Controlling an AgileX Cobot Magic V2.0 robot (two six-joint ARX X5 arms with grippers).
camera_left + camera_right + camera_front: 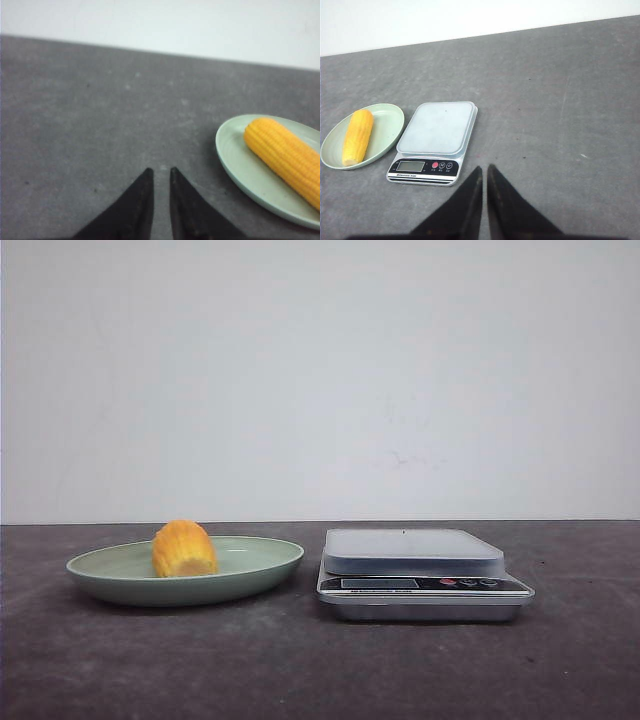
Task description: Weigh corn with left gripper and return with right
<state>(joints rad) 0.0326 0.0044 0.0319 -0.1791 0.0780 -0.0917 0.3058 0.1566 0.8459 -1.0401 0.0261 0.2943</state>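
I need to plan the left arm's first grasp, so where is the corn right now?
In the front view the corn lies in the green plate on the left side of the table, just left of the scale, whose platform is bare.

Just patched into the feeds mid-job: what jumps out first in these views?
The bright yellow-orange corn stands out most, lying in a pale green plate on the left of the dark grey table. Right beside the plate sits a silver kitchen scale with nothing on its platform. Neither arm shows in the front view; the left gripper and right gripper each hang over bare table, fingers nearly together and holding nothing.
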